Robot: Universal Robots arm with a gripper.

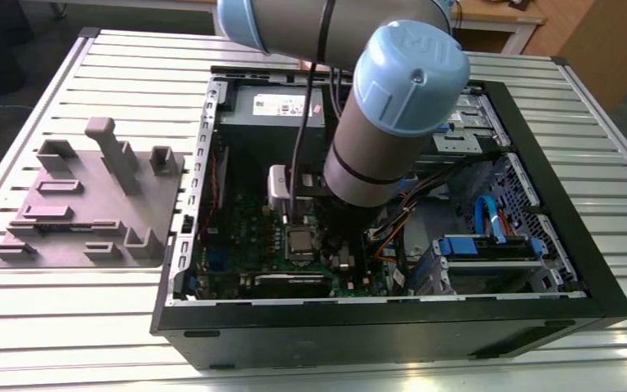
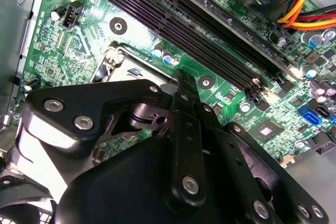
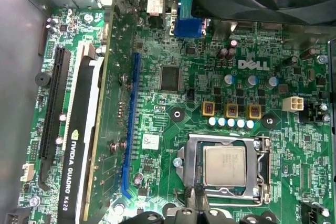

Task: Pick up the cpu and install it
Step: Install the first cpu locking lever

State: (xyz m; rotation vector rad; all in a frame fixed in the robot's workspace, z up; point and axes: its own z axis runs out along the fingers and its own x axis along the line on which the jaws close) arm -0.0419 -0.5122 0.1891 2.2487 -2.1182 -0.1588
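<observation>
Reaching down from above, the arm [image 1: 384, 122] extends into an open computer case [image 1: 401, 314] that lies on its side on a ribbed metal tabletop [image 1: 63, 318]. In the exterior view the hand [image 1: 325, 224] hangs low over the green motherboard [image 1: 248, 224], near the middle of the case, close above the socket area.

The cpu [image 3: 224, 165] sits flat inside its socket [image 3: 223, 169] on the motherboard in the first wrist view, its silver-grey top facing up, framed on all sides by the metal socket bracket. The black fingertips [image 3: 195, 203] show at the edge of that picture just beside the socket frame, apart from the chip's top. In the second wrist view the hand's black linkage [image 2: 178, 145] covers most of the socket, with one slim finger [image 2: 184, 85] pointing toward it; the fingers are shut together, and nothing is seen clamped between them.

A graphics card [image 3: 86, 140] stands upright in a slot on the motherboard, well apart from the socket, and a blue slot [image 3: 128, 129] runs beside it. Long black RAM slots [image 2: 184, 19] lie near the socket in the second wrist view. A grey power supply [image 1: 275, 110] sits at the far end of the case, and blue drive brackets [image 1: 488, 245] lie toward the exterior view's right. A grey parts fixture [image 1: 85, 204] rests on the tabletop at the exterior view's left, beside the case.
</observation>
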